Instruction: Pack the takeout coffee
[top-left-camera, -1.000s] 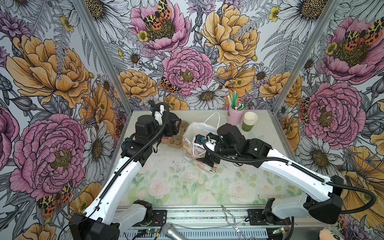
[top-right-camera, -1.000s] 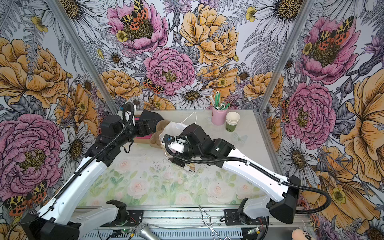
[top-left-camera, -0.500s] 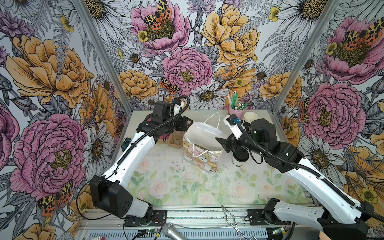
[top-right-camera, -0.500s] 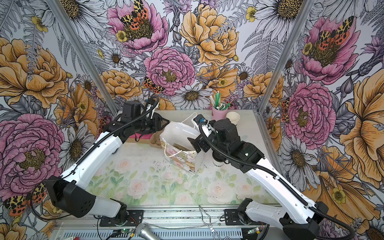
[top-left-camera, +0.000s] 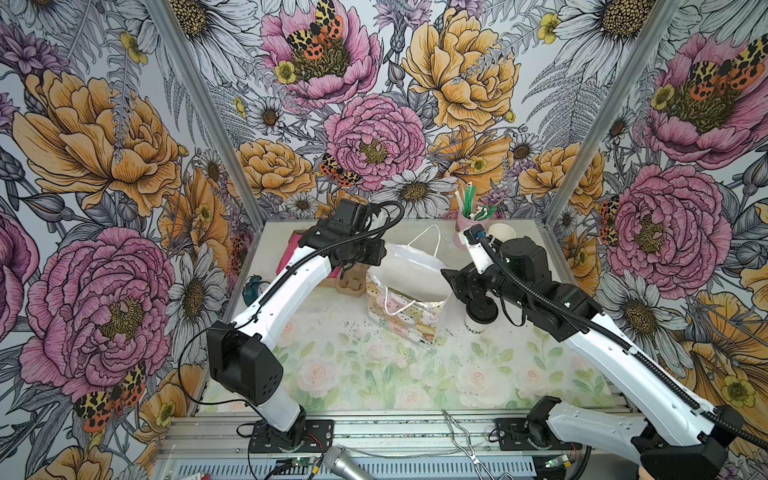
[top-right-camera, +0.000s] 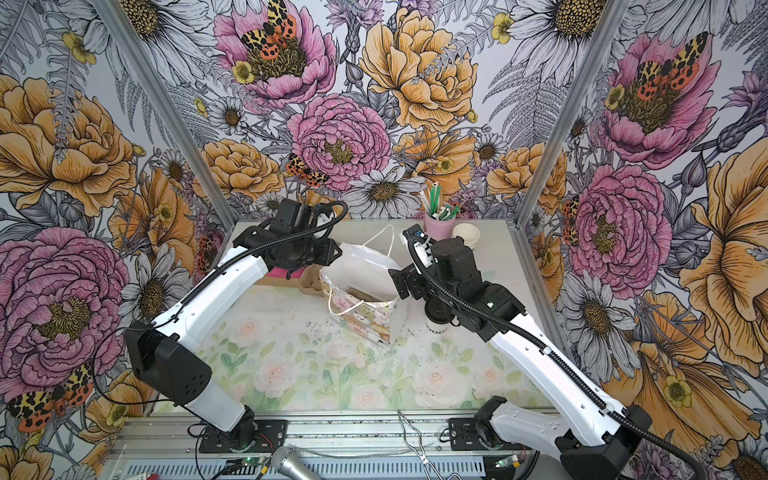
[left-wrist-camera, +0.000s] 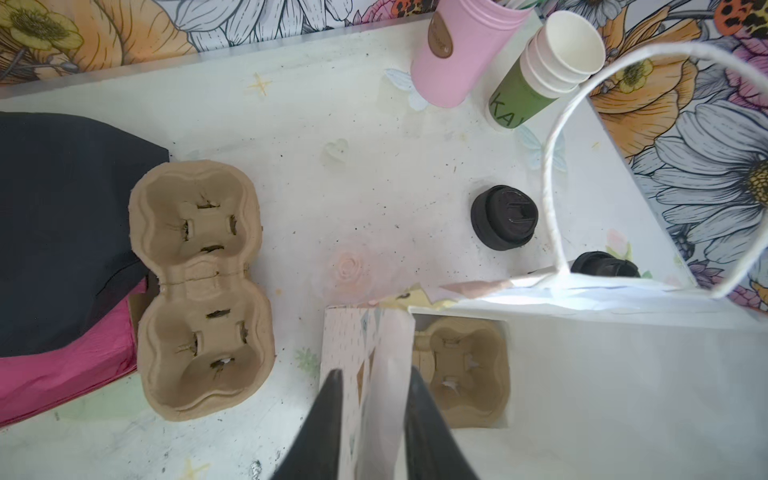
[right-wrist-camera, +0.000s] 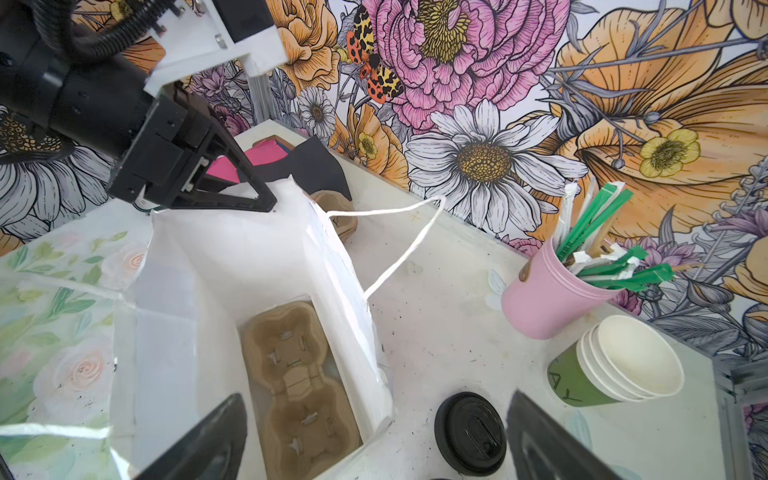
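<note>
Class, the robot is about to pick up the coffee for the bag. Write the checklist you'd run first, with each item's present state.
1. The bag stands open: ok.
2. The left gripper pinches its rim: ok.
3. The right gripper is open: ok.
4. The coffee stands upright, lidded, beside the bag: ok.
5. The carrier lies in the bag, wells empty: ok.
6. The right gripper is around the coffee: not ok, it hangs above.

floral gift bag (top-left-camera: 405, 322) is standing open mid-table, with a pulp cup carrier (right-wrist-camera: 299, 390) lying flat inside. second carrier (left-wrist-camera: 199, 291) is sitting just beside the bag, touching black napkin (left-wrist-camera: 62, 228) and pink napkin (left-wrist-camera: 62, 374). pink cup (right-wrist-camera: 540, 299) is holding stirrers at the back, next to the green-bottomed cup stack (right-wrist-camera: 615, 370).
</note>
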